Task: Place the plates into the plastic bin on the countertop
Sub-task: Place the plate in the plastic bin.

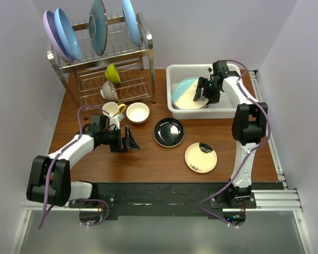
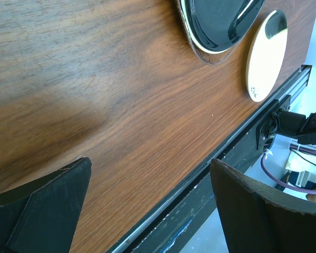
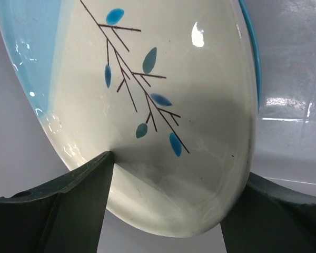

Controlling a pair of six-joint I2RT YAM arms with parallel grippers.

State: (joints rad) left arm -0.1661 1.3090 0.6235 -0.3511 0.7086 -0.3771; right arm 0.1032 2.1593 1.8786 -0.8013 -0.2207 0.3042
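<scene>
right fingers (image 3: 52, 211) parted over teal-and-cream plate (image 3: 163, 79), not gripping | left fingers (image 2: 42, 211) wide open, empty

No legible text, label, brand or number in any view; small print perhaps lost to blur

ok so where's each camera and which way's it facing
top external: above and behind the bases, looking down on countertop and bin; both arms show.
left wrist: low over the wood, facing black plate and small cream plate; open left claw below.
right wrist: inside the bin, facing teal-and-cream plate past the right claw.
shared: top and left wrist both see the black plate.
</scene>
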